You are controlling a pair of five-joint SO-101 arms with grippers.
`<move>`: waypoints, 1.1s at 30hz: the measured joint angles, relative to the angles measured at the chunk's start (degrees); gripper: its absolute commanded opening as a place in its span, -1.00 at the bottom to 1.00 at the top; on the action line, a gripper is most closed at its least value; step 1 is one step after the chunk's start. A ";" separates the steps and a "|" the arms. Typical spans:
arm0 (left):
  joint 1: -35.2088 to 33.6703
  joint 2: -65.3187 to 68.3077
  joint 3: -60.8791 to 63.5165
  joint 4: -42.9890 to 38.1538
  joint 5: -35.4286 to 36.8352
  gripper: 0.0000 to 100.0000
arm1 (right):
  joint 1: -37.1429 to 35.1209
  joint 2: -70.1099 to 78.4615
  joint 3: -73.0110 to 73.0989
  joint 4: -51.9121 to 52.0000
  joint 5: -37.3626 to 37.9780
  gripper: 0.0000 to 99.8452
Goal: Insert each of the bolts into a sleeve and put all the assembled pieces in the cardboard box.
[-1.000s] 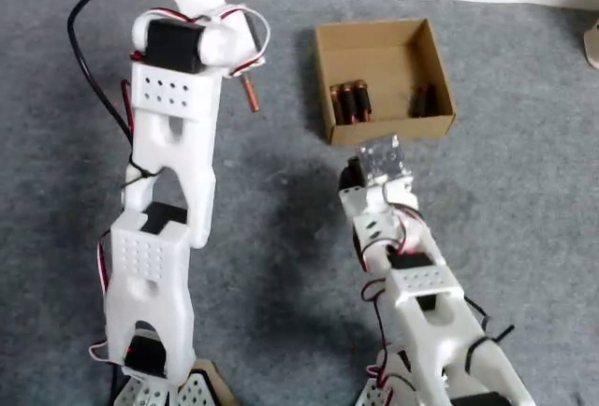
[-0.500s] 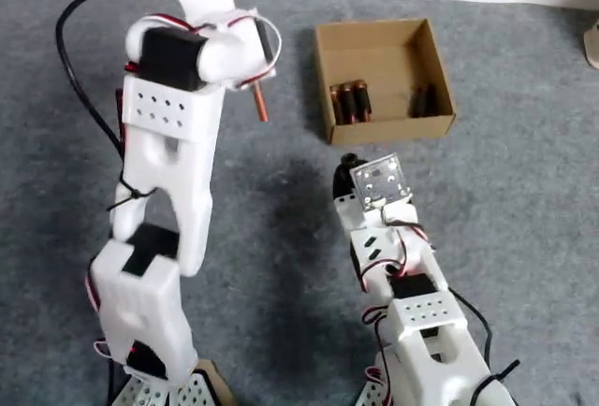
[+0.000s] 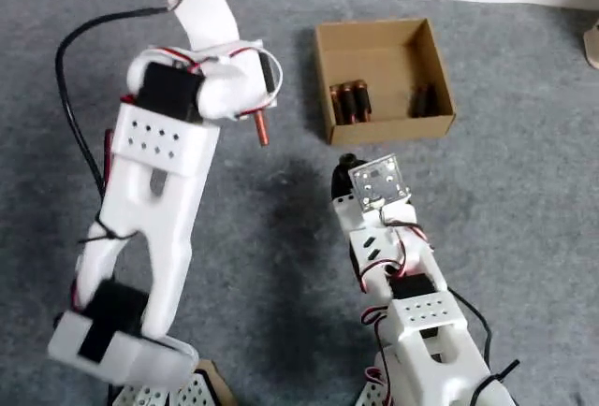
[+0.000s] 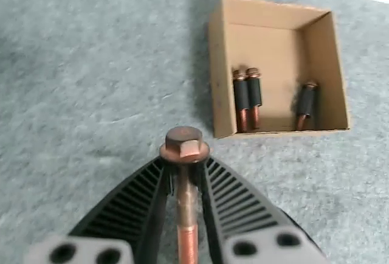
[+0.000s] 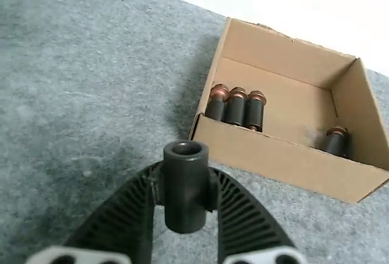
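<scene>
Both claws have something in them right now. The left claw (image 4: 184,165) is pinching a copper-coloured bolt (image 4: 185,206). The hex head sticks out just past the fingertips and the shank runs back between the two black ribbed fingers (image 4: 143,194). From the high view that bolt (image 3: 262,130) hangs up in the air off the end of the tall left arm, to the side of the cardboard box (image 3: 388,128) and not touching it.

The right claw (image 5: 185,182) is clamped on a black sleeve (image 5: 185,191). The sleeve sits squarely between the fingers, its open end poking out past the tips and pointing roughly toward the box's near wall (image 5: 285,160). In the high view this claw sits low, near the front of the box.

The bolt and the sleeve are apart, one per claw, so these two aren't put together yet.

Inside the box there are already finished pieces. A group of three (image 5: 236,107) lies side by side against one wall, and one more (image 5: 334,139) lies on its own near the opposite wall. Everything sits on a grey carpet-like surface (image 3: 524,200).
</scene>
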 measured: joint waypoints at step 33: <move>4.48 -24.09 60.40 -59.96 8.18 -0.99 | -9.41 0.00 0.00 0.00 0.00 -0.99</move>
